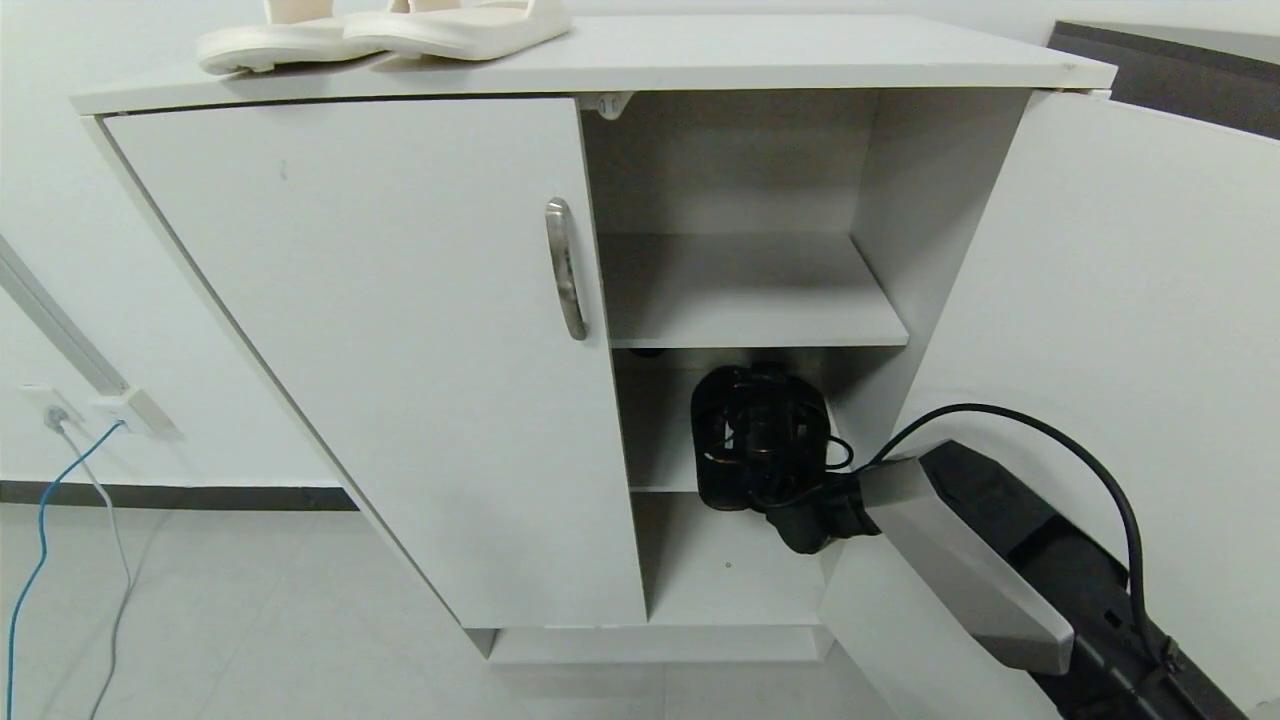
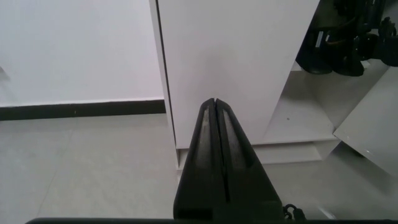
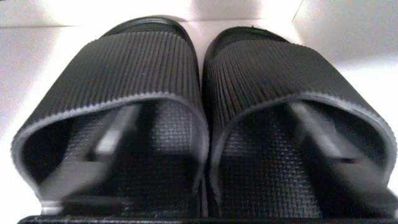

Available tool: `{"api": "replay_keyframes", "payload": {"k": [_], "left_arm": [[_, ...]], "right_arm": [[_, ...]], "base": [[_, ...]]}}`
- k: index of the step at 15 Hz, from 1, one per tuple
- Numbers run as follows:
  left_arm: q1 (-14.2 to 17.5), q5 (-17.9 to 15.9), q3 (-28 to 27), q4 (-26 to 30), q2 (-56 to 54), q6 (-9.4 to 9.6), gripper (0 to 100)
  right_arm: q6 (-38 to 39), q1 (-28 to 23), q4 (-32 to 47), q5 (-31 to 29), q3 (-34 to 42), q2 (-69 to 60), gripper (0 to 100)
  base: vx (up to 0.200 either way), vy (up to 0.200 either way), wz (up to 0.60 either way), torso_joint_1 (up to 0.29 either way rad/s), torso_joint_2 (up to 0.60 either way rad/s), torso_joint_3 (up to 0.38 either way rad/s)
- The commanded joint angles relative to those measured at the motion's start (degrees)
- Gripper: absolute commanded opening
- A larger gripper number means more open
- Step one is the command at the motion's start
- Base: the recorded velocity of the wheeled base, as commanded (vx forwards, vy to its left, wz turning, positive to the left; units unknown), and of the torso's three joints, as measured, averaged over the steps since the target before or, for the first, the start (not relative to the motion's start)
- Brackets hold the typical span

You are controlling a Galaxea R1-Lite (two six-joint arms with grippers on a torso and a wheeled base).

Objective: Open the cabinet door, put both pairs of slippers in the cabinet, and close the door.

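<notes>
A pair of black slippers (image 1: 758, 440) is in the cabinet's (image 1: 600, 60) middle compartment, behind the open right door (image 1: 1120, 330). My right gripper (image 3: 211, 118) is open there, with one finger (image 3: 109, 146) under the strap of each slipper (image 3: 143, 74), apart from the inner walls. A pair of white slippers (image 1: 390, 35) lies on the cabinet top at the left. My left gripper (image 2: 216, 109) is shut and empty, low in front of the closed left door (image 2: 230, 56).
The closed left door (image 1: 380, 330) has a metal handle (image 1: 565, 268). The upper shelf (image 1: 750, 290) and bottom compartment (image 1: 730, 570) hold nothing. A wall socket with blue and grey cables (image 1: 60, 440) is on the left, above tiled floor.
</notes>
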Motion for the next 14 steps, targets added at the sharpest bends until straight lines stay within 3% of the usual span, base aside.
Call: {"api": "replay_keyframes", "payload": {"k": [1,4,14], "left_arm": [[0.0,-0.02,0.01,-0.01,0.0,-0.03,0],[0.0,-0.02,0.01,-0.1,0.09,0.06,0],[0.0,-0.11,0.01,-0.01,0.09,0.23,0]], "right_arm": [[0.17,0.31,-0.35,0.04,3.02,-2.69,100],[0.17,1.36,-3.96,-0.05,11.54,-6.91,100],[0.35,9.8,-22.85,-0.49,55.05,-28.7,100]], "base": [[0.0,0.0,0.0,0.0,0.0,0.0],[0.0,0.0,0.0,0.0,0.0,0.0],[0.0,0.0,0.0,0.0,0.0,0.0]]}}
